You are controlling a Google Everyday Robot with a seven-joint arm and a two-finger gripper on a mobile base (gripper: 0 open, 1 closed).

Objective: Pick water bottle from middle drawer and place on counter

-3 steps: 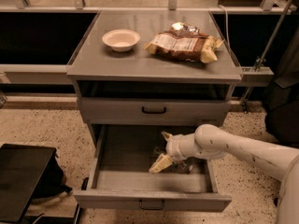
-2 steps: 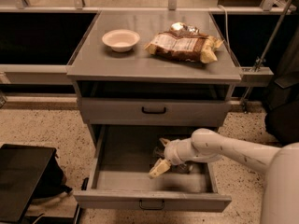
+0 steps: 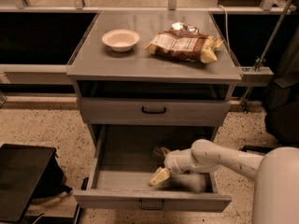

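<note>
The middle drawer (image 3: 107, 171) is pulled out, below a closed drawer (image 3: 121, 110). My gripper (image 3: 159, 164) is inside it, low over the drawer floor right of centre. It is open, and one pale fingertip (image 3: 159, 177) points to the front left. A small faint clear shape (image 3: 159, 151) lies by the other finger; I cannot tell whether it is the water bottle. The grey counter (image 3: 93, 62) tops the cabinet.
A white bowl (image 3: 120, 39) and a crinkled snack bag (image 3: 183, 46) lie on the counter. A black tabletop (image 3: 21, 178) stands low at the left. My white arm (image 3: 224, 160) reaches into the drawer from the right. Speckled floor surrounds the cabinet.
The gripper has moved a little down and toward the drawer's front, and its wrist has sunk lower into the tray. Nothing on the counter has moved.
</note>
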